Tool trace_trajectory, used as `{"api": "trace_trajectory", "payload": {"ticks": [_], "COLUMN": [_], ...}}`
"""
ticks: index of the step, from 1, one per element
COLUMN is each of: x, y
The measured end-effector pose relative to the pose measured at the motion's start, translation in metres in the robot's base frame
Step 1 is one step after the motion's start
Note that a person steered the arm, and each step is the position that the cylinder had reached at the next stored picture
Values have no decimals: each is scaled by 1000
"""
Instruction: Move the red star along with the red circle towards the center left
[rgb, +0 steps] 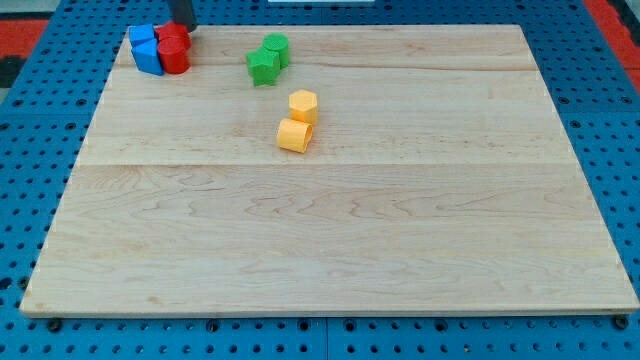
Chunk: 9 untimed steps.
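Two touching red blocks, top left

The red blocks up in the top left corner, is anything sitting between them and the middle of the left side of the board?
Nothing visible blocks the way. The red blocks touch the blue blocks on the view's left, but the board below them toward the center left is bare. My tip sits just above them. The green blocks and yellow blocks lie to the view's right.

Single high oblique view over the whole board.
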<state>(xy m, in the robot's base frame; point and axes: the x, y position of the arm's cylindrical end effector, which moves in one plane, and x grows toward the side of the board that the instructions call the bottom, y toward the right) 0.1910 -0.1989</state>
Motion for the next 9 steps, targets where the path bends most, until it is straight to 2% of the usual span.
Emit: {"api": "trace_trajectory", "payload": {"ticks": [1,4,5,6,7,9], "x": [4,97,95,33,4,106], "y": [-17,44,74,72,27,10]}}
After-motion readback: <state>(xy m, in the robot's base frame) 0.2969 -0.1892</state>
